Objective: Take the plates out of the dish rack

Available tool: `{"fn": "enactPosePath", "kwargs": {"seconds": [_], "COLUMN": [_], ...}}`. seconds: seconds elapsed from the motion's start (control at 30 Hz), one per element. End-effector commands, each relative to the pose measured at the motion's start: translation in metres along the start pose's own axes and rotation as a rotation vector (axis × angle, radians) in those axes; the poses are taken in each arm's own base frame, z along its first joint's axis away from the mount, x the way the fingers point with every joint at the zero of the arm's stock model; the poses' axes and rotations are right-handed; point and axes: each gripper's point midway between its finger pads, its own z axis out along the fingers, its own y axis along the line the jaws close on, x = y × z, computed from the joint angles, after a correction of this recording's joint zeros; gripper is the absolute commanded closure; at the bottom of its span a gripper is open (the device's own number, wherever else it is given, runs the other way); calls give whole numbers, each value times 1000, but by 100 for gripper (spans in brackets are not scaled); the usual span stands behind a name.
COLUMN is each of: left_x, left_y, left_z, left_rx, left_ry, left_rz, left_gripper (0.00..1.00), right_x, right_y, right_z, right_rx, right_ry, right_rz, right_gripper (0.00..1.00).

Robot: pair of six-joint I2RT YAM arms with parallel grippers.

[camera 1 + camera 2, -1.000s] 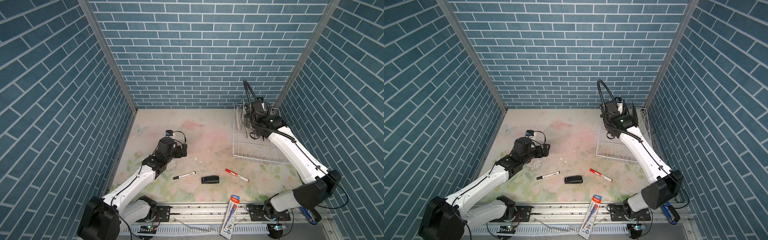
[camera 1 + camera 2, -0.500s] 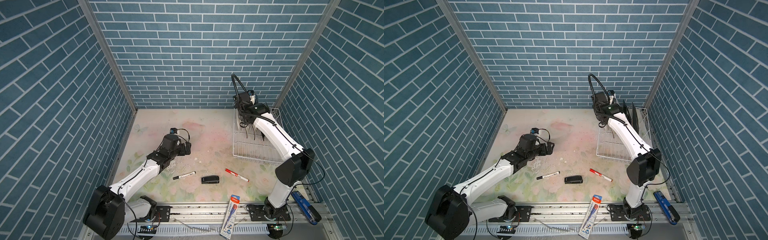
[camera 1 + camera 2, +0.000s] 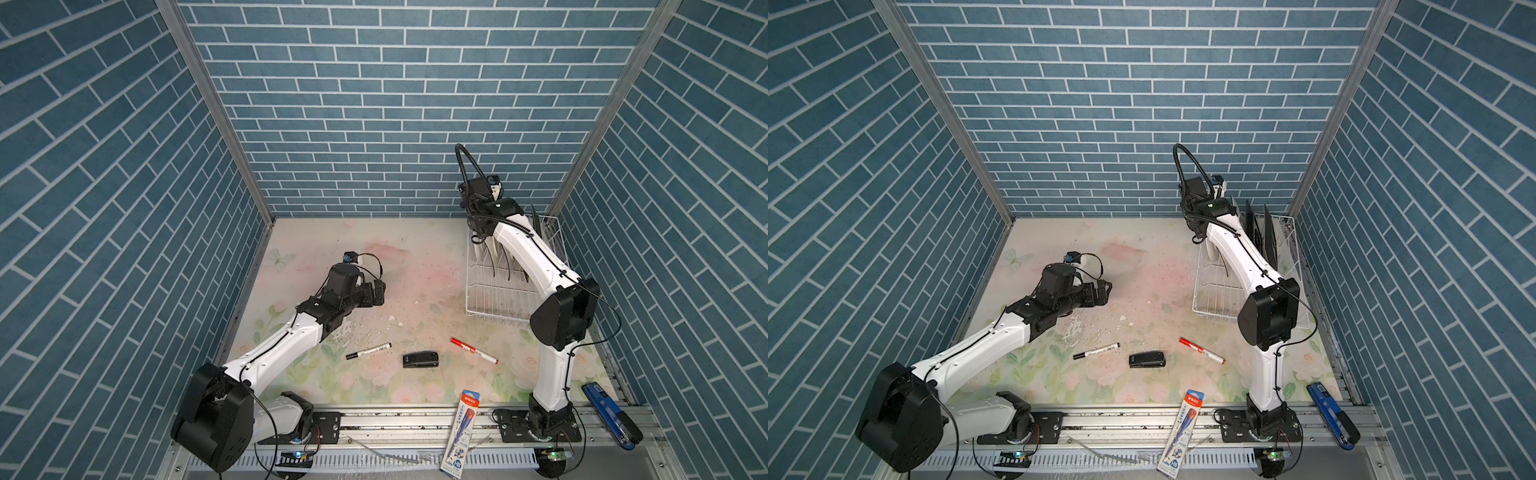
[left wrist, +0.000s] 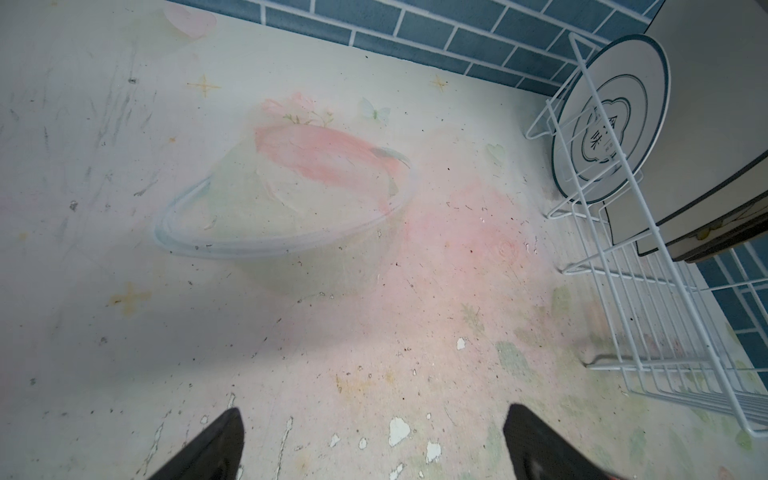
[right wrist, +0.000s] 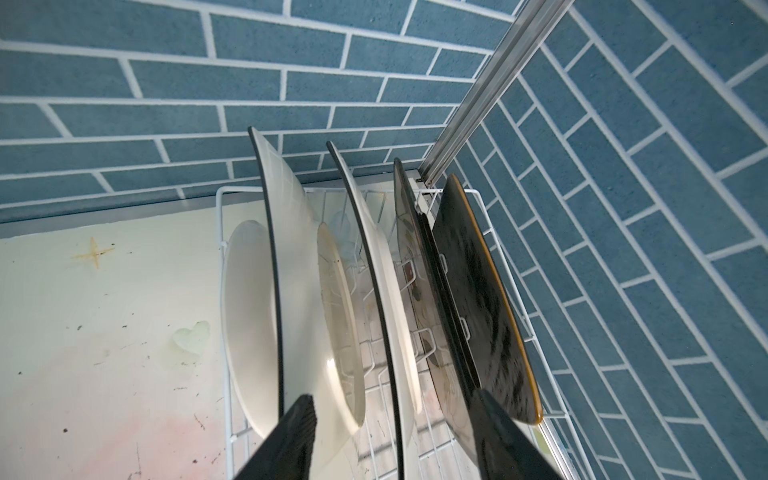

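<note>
Plates (image 5: 374, 291) stand upright between right hand's (image 5: 395, 436) parted fingers.

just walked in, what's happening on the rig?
The plates all stand upright in the dish rack at the back right corner; none is out yet. The right claw hangs over them from above, jaws apart, straddling some of them, gripping nothing visible. The left claw is open and empty, low over the bare floral mat mid-table. Two markers and a small black stapler lie untouched near the front.
</note>
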Motion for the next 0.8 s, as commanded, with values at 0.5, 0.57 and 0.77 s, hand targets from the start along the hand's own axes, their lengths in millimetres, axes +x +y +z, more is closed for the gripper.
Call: {"fn": "enactPosePath", "kwargs": {"seconds": [0.5, 0.57, 0.77], "left_x": [-1, -1, -1], "left_y": [-5, -6, -4], "left_z": [3, 3, 3], "left_rx": [4, 5, 0], "left_ry": [25, 26, 26], "left_rz": [30, 30, 28], "left_gripper": [0, 0, 0], "right_x": [9, 11, 12], "right_y": [-7, -6, -5], "right_z": [41, 44, 51], "right_rx": [5, 2, 5], "right_ry": [105, 114, 120], "right_rz": [13, 11, 0], "right_gripper": [47, 49, 53]}}
